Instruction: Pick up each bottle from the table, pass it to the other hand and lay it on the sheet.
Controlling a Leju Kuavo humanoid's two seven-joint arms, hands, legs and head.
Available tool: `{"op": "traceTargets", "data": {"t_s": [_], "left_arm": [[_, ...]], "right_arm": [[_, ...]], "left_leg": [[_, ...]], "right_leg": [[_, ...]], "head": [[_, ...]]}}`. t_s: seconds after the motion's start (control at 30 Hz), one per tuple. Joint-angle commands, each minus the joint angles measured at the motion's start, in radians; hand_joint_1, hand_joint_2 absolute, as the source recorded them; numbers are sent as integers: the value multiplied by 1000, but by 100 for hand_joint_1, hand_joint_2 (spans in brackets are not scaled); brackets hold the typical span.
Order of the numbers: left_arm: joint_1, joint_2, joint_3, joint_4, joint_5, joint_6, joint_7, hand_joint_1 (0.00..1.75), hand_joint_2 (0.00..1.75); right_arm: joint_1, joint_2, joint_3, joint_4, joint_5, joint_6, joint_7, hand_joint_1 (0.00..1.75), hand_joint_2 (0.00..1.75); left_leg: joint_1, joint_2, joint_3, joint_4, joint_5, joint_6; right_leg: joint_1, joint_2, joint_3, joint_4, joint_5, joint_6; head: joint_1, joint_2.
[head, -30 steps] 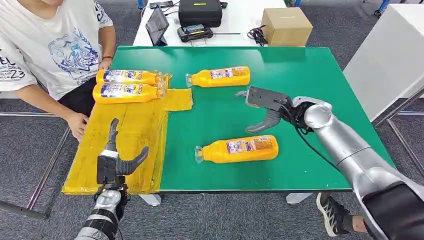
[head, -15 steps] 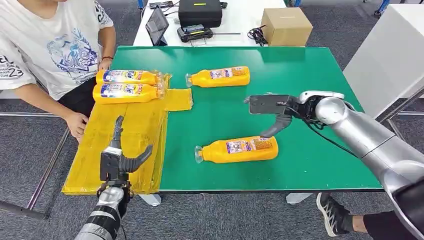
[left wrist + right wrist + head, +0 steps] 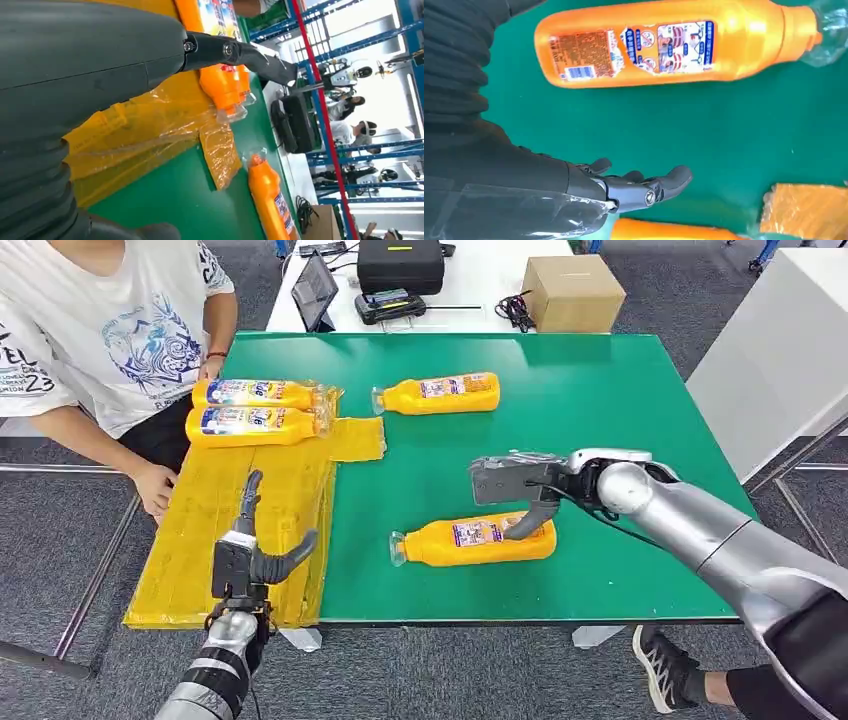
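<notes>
Two bottles [image 3: 255, 410] lie on the sheet [image 3: 240, 530] at upper left; a third bottle [image 3: 437, 393] lies upper centre, a fourth bottle [image 3: 474, 538] at centre, under the right hand [image 3: 512, 483].

A green table [image 3: 620, 390] carries a yellow sheet [image 3: 250, 510] along its left edge, running down to the near left corner. Two orange bottles [image 3: 255, 410] lie side by side on the sheet's far end. Two more orange bottles lie on their sides on bare green: one [image 3: 437, 394] toward the far edge, one [image 3: 475, 538] near the front edge.
</notes>
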Motion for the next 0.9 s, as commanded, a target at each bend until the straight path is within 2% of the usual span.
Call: {"op": "traceTargets", "data": {"t_s": [0.03, 0.9], "left_arm": [[-54, 1, -16, 103, 0, -7, -18, 0, 175], [-72, 0, -20, 120, -17, -16, -18, 0, 175]], "right_arm": [[5, 95, 124, 156, 48, -37, -25, 0, 175], [55, 109, 104, 243, 181, -43, -19, 0, 175]], "left_leg": [[1, 2, 4, -1, -1, -2], [1, 1, 3, 0, -1, -2]], "right_leg": [[2, 1, 4, -2, -1, -2], [1, 0, 3, 0, -1, -2]], "head": [[0, 0], [0, 0]]}}
